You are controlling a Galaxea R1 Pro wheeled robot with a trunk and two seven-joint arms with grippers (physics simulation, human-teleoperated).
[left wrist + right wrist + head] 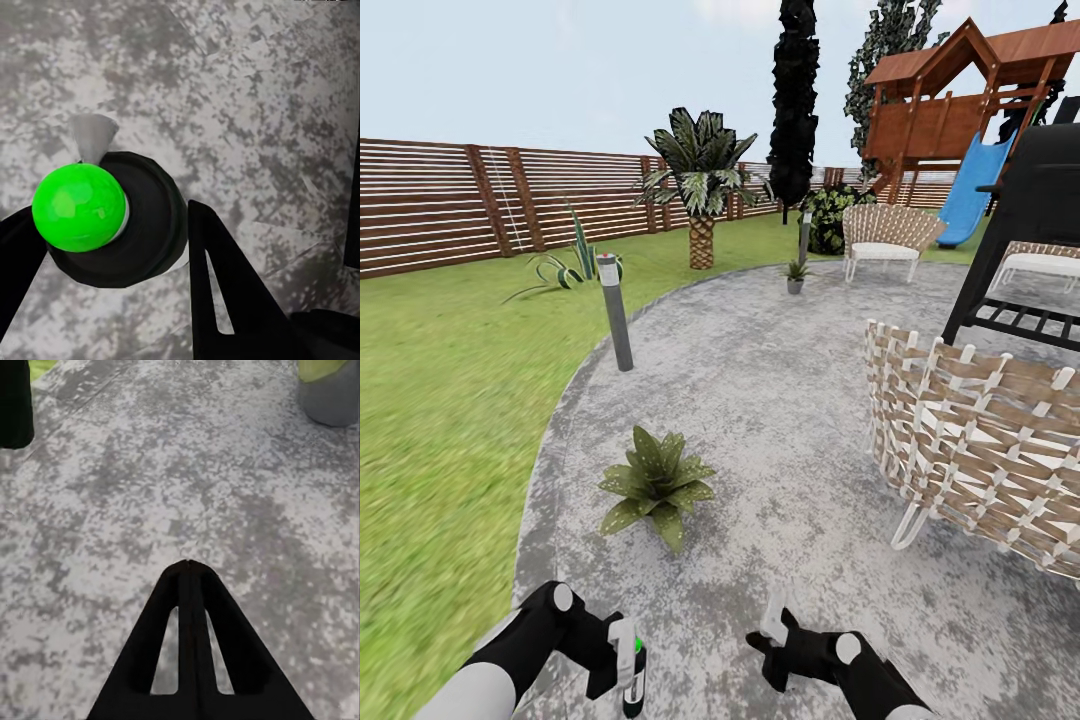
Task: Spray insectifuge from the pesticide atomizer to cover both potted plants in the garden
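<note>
The left gripper (622,668) holds the sprayer (630,665) low over the patio (780,400), its fingers clamped on the dark body. The right gripper (772,632) hangs beside it, holding nothing; the right wrist view shows its fingers (189,660) pressed together. Just ahead sits the near potted plant (657,485), close to the patio's grass edge. The far potted plant (795,273) stands well apart, beside a bollard lamp (804,235) and a woven chair (885,240).

My worry is aim. If the nozzle points at the paving rather than the leaves, the spray would miss. A loose hold could also let the sprayer twist in the fingers. Driving to the far plant risks clipping the near woven chair (970,440) on the right.

The left wrist view shows the sprayer's green cap (79,208) and a pale nozzle tip (93,136), seen end-on over bare paving. The right wrist view catches a grey pot (330,394).
</note>
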